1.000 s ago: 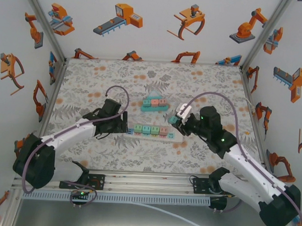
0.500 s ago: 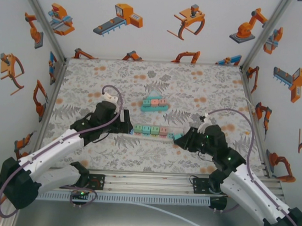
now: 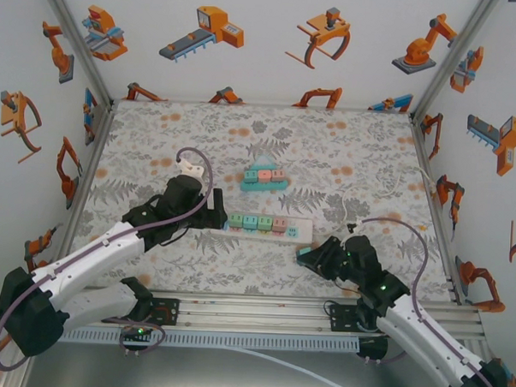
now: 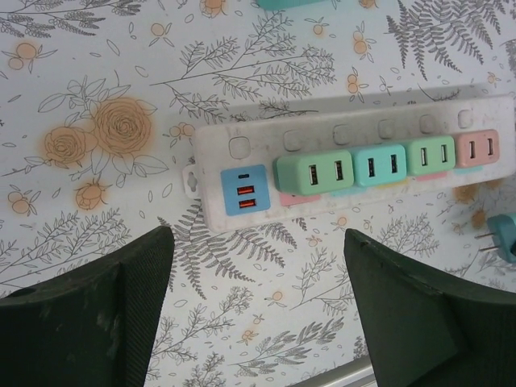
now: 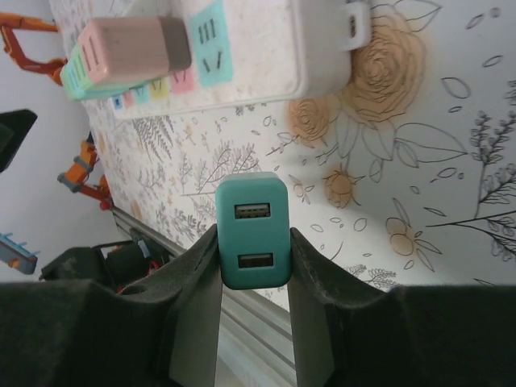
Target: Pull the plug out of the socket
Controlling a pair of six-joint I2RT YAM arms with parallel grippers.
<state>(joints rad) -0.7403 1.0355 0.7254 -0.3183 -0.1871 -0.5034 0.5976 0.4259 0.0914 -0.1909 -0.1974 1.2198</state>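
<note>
Where the top external view looks down on the floral table cover (image 3: 158, 129), the white power strip (image 3: 261, 224) lies left to right at mid-table. A row of green, teal and pink adapters is seated in it. The left gripper (image 3: 216, 214) sits at the strip's left end. The right gripper (image 3: 308, 256) is near and right of the strip's right end, apart from it, and carries the teal USB charger plug (image 3: 302, 253). A separate adapter cluster (image 3: 265, 177) on a teal base stands farther back, clear of both arms.

In the left wrist view, the left gripper's jaws stand wide apart with nothing between them. Its dark fingers (image 4: 97, 314) frame bare cloth. Beyond them lies the strip's left end, which carries these parts from left to right:
- a blue USB module (image 4: 243, 190)
- a green adapter (image 4: 314, 172)
- a teal adapter (image 4: 379, 164)
- a second green adapter (image 4: 430, 156)
- a pink adapter (image 4: 477, 148)

At the right edge of this view, the teal USB charger plug shows its bare metal prongs. It is off the strip, on the strip's near side.

In the right wrist view, the right gripper is clamped on the teal USB charger plug, with one finger pressed against each side. The plug's two USB ports face the camera. Beyond it, the strip's right end shows a vacant outlet (image 5: 211, 32) with a teal face, next to the pink adapter. The plug is clear of the strip, with open cloth between them.
</note>
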